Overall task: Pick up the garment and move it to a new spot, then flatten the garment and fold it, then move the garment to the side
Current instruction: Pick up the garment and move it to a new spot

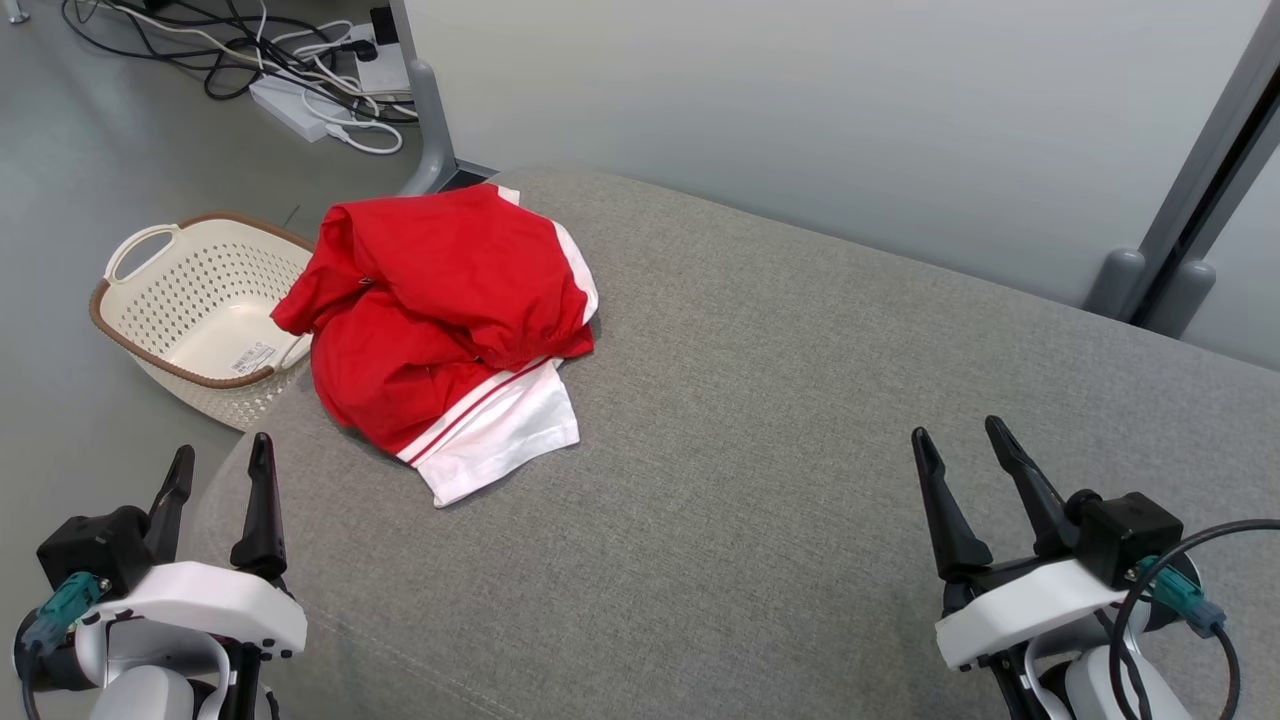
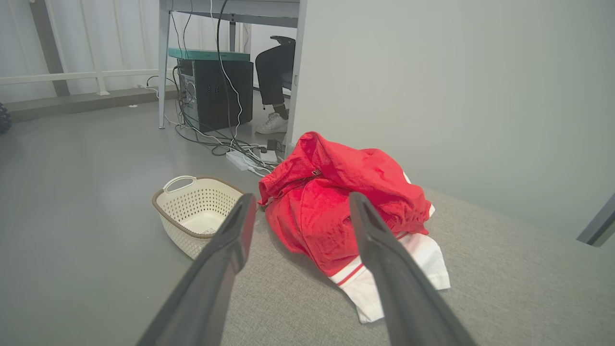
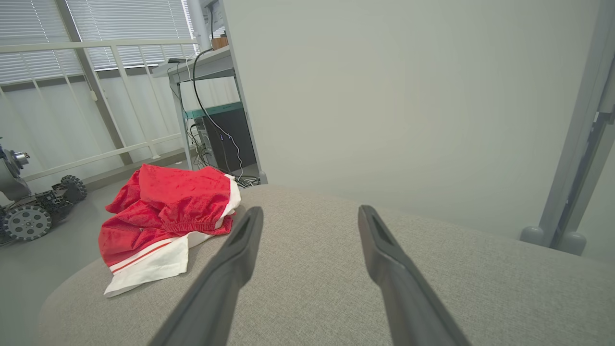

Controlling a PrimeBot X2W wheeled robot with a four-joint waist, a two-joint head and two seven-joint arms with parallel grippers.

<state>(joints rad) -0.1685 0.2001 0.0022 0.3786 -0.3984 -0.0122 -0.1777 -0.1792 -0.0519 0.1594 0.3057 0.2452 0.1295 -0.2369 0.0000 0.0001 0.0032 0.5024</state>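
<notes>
My left hand (image 1: 223, 448) and right hand (image 1: 955, 429) are both spread wide and empty, low over the grey surface (image 1: 750, 400). The red-and-white garment (image 1: 440, 300) lies crumpled at its far left corner, beside the cream basket (image 1: 200, 280). The basket's sticker (image 1: 253, 357) is too small to read.

Bright, even light, soft shadows, sharp focus — wrist views bowed at edges

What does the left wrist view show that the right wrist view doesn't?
Left wrist view: a cream basket on the floor beside the cushion, and a person's white shoe near the desk. Right wrist view: a wheeled machine on the floor and window blinds. Both: the red and white garment heaped on the grey cushion, before a pale wall.
</notes>
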